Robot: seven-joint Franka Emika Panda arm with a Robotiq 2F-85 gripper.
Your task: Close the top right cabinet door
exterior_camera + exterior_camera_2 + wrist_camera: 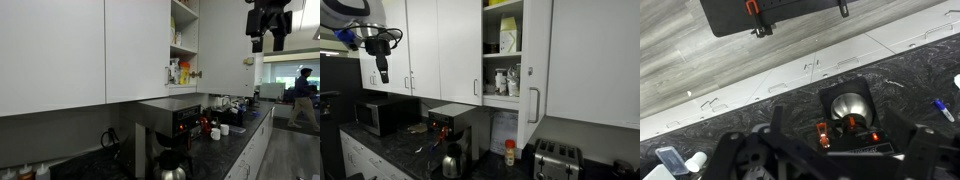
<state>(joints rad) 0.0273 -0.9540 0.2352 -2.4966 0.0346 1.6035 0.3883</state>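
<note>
While the black two-fingered gripper (383,70) hung high above the counter with its fingers apart and nothing between them, the wrist view looked straight down past them onto the black speckled countertop (910,90) and a black coffee machine with a shiny metal pot at its front (847,108), and showed no upper cabinet at all. Farther right, in an exterior view, the tall white flat-panel top right cabinet door (539,55) stood swung out from the wall, its slim silver bar handle (533,105) near the lower free edge, baring white shelves of bottles and boxes (506,80). Gripper and door were well apart, so the step looked like the approach; the next move would call for crossing to the door's outer face and pushing it toward its frame. Only the exterior views showed that gap.
</note>
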